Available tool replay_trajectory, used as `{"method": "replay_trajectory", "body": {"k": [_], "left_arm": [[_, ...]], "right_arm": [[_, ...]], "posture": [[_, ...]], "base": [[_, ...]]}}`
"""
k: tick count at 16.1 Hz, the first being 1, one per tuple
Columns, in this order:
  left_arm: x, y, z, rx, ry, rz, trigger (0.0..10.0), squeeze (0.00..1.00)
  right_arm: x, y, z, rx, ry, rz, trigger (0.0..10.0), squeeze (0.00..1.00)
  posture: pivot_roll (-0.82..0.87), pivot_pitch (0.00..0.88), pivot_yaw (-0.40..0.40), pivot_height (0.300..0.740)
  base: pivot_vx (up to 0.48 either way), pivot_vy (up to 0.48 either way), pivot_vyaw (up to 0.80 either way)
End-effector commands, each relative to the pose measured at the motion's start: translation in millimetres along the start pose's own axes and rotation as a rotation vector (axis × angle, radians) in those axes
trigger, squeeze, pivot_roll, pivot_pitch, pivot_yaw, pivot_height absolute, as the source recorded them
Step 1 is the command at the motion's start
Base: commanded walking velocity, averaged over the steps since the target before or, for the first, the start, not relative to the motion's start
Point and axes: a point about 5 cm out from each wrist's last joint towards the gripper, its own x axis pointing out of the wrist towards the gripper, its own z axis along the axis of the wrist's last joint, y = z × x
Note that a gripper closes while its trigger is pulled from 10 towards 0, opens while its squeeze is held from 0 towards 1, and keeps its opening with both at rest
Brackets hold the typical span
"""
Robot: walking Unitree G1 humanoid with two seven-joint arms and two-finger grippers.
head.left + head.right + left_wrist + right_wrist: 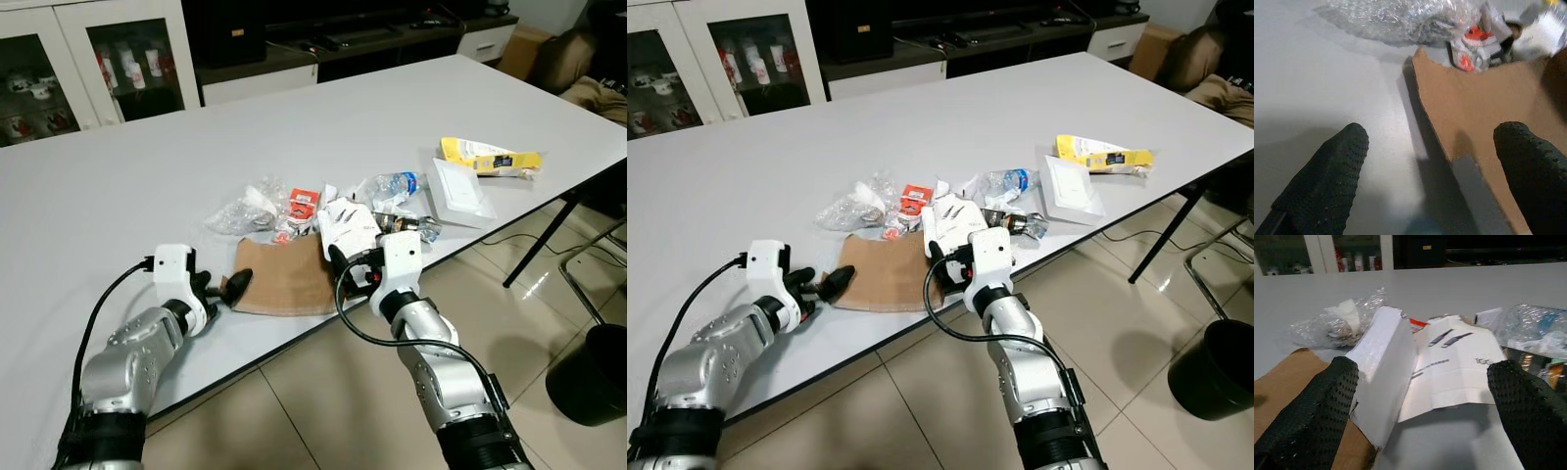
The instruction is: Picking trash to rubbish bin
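Both arms are up at the near edge of the white worktop [118,176], where the trash sits in a loose pile. The left end effector [227,291] is spread wide, holding nothing, its fingers [1322,186] straddling the left edge of the flat brown cardboard piece [284,279]. The right end effector [345,269] is wide open and empty too, at the cardboard's right side, facing the folded white paper packet [1449,367]. Behind that lie crumpled clear plastic [240,211], a red-and-white wrapper [302,203] and a squashed plastic bottle [392,184] (all bunched together). Towards the right edge rest a white flat box [460,193] and a yellow packet [488,156]. A black bin [593,377] stands on the floor at right.
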Motion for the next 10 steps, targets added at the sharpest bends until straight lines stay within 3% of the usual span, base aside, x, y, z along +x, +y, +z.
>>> {"method": "replay_trajectory", "body": {"k": [1,3,4,5,6,8,10], "left_arm": [[2.0,-0.5,-14.3,-0.094,0.061,-0.032,10.0,1.00],[2.3,-6.9,-14.7,-0.141,0.075,-0.103,10.0,1.00],[2.0,-9.7,-16.6,-0.118,0.106,-0.124,10.0,0.38],[2.1,-12.0,-20.6,-0.079,0.143,-0.139,10.0,0.00],[2.4,-12.1,-24.1,-0.064,0.172,-0.135,10.0,0.00],[2.8,-9.1,-35.5,0.047,0.250,-0.104,10.0,0.00],[3.5,-7.3,-38.4,0.043,0.268,-0.088,10.0,0.00]], "right_arm": [[2.1,2.4,-1.9,0.022,0.020,0.021,10.0,0.00],[2.8,8.4,-2.1,0.036,0.022,0.050,10.0,0.00],[2.8,10.9,-2.9,0.048,0.027,0.058,10.0,0.00],[2.8,13.7,-4.0,0.062,0.033,0.071,10.0,0.00],[2.9,15.0,-4.9,0.067,0.037,0.077,10.0,0.00],[3.5,18.1,-5.4,0.075,0.038,0.083,10.0,0.00],[4.0,19.7,-4.8,0.085,0.037,0.089,10.0,0.00]], "posture": [[0.06,0.000,-0.029,0.740],[0.06,0.000,-0.025,0.740],[0.06,0.000,-0.022,0.740],[0.06,0.000,-0.020,0.740],[0.06,0.000,-0.019,0.740],[0.06,0.000,-0.014,0.740],[0.06,0.000,-0.011,0.740]], "base": [[0.000,0.000,0.00],[0.000,0.000,0.00],[0.000,0.000,0.00],[0.000,0.000,0.00],[0.000,0.000,0.00],[0.000,0.000,0.00],[0.000,0.000,0.00]]}}
